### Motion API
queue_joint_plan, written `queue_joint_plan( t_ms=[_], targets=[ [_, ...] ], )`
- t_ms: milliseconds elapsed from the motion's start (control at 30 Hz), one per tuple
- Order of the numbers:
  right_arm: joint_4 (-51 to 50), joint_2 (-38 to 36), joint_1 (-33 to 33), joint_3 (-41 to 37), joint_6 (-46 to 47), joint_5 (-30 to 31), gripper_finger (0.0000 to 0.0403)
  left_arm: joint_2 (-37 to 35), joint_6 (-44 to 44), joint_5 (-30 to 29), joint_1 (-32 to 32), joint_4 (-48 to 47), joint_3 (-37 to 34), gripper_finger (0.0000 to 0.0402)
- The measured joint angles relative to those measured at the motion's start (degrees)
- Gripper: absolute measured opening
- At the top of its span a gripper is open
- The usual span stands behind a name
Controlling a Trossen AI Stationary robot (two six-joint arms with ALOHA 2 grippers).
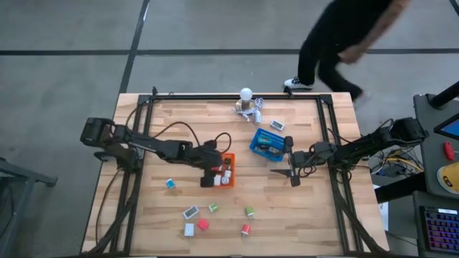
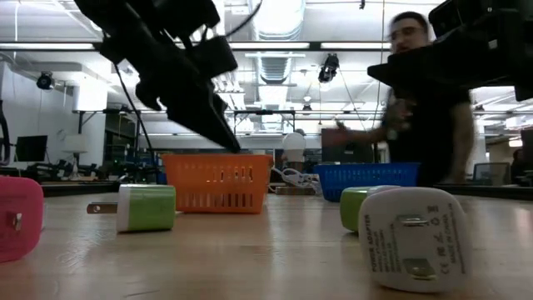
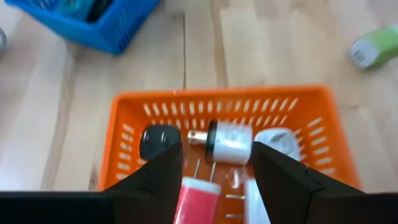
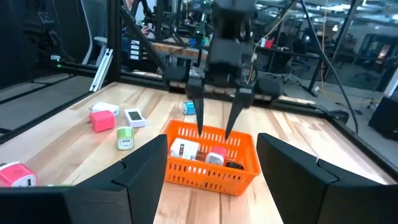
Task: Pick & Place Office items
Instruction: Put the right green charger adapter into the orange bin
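Note:
My left gripper (image 3: 217,152) stands open over the orange tray (image 1: 229,159), fingers slanting down into it, with nothing between them (image 4: 215,124). In the tray lie a white plug adapter (image 3: 229,140), a black piece (image 3: 155,142) and a red piece (image 3: 196,198). More office items rest flat on the table nearer its front edge: a teal one (image 1: 171,183), green ones (image 1: 214,208) (image 1: 249,211), a red one (image 1: 246,229), a pink one (image 1: 203,224) and white ones (image 1: 190,229). My right gripper (image 1: 290,170) waits open beside the blue tray (image 1: 269,142).
A white round-bulbed cluster with cables (image 1: 248,104) sits at the table's far edge. The blue tray holds a few pieces. A person (image 1: 337,43) walks past beyond the far edge. Bare wood lies between the trays and the loose items near the front.

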Motion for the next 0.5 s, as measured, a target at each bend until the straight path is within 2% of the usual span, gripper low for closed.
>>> queue_joint_plan(
  t_ms=[233,500],
  targets=[
    [-3.8,0.5,0.0,1.1,2.5,-1.7,0.0242,-5.1,-0.3,-0.1,-1.7,7.7,-4.9,0.0195],
    [-13.5,7.3,4.9,9.1,3.8,-2.5,0.0243,-10.8,-3.5,-1.0,-4.1,14.9,-12.6,0.0195]
  ],
)
